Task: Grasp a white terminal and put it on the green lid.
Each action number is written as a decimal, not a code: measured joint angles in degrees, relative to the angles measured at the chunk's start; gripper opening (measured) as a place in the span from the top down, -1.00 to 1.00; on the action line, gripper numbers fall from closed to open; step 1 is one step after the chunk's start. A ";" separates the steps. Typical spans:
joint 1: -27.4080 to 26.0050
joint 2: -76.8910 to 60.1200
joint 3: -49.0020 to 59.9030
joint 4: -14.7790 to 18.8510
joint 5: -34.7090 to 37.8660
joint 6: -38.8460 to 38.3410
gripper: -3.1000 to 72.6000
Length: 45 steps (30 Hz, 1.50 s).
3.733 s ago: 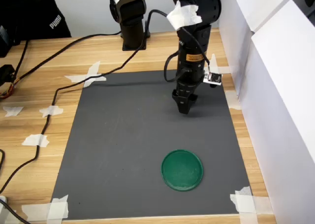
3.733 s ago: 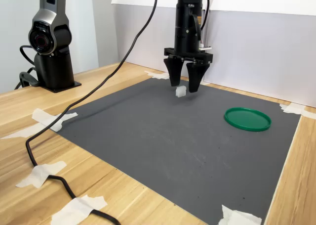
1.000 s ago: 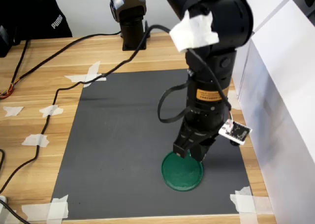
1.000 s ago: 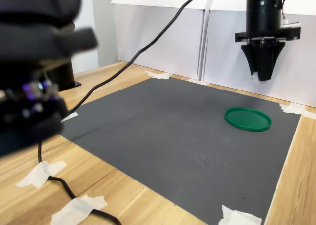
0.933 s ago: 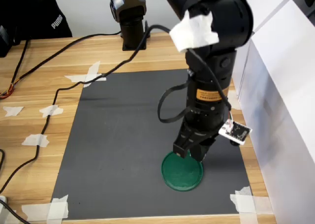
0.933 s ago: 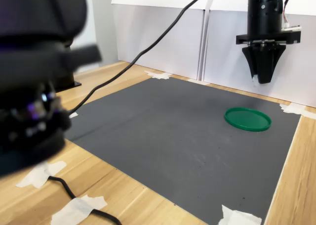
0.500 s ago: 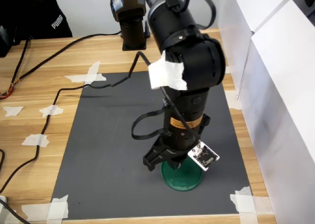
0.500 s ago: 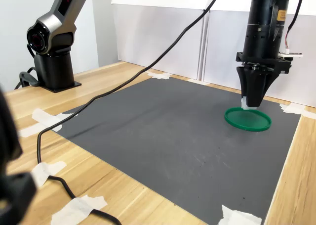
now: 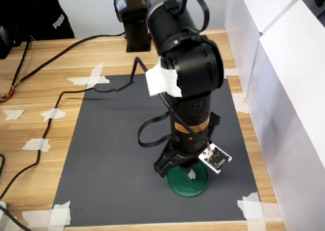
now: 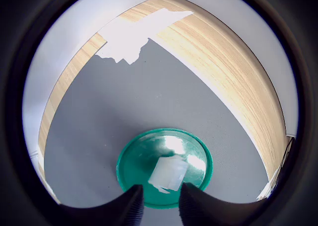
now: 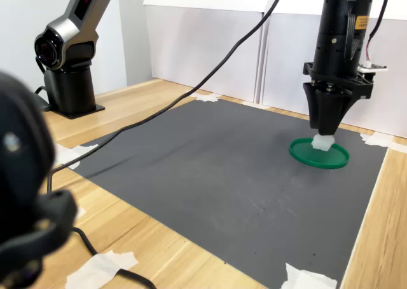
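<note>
In the second exterior view, a dark mat [image 11: 210, 168] covers the table [image 11: 159, 251]; toward that second exterior view's right, the lid [image 11: 319, 154] lies flat on it. The terminal [image 11: 322, 143] sits on the lid, just under the hand [image 11: 327, 129]. In the wrist view the fingers [image 10: 130, 206] stand slightly apart beside the terminal [image 10: 169, 174], seemingly free of it. It looks light, stiff and smooth; pinching its flat opposite sides should hold best, gently, since it could tip or skid.
</note>
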 joint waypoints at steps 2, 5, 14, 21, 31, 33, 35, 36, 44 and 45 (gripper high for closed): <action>0.00 0.00 0.00 0.00 0.00 0.00 -0.18; 0.00 -0.13 0.00 0.04 0.05 0.00 -0.27; 0.00 -7.31 3.54 1.34 -0.76 0.00 -0.21; 0.00 -17.41 13.32 3.90 -7.34 0.00 0.53; -0.01 -35.20 32.89 5.14 -20.46 0.00 0.95; -0.01 -39.28 38.27 5.20 -23.66 0.00 0.96; -0.01 -43.56 43.32 5.20 -26.87 0.00 0.96; -0.01 -45.76 46.17 5.20 -28.68 0.00 0.96; -7.06 -62.67 65.94 10.84 -44.20 0.00 0.96; -9.04 -64.85 68.01 12.26 -46.37 0.00 0.96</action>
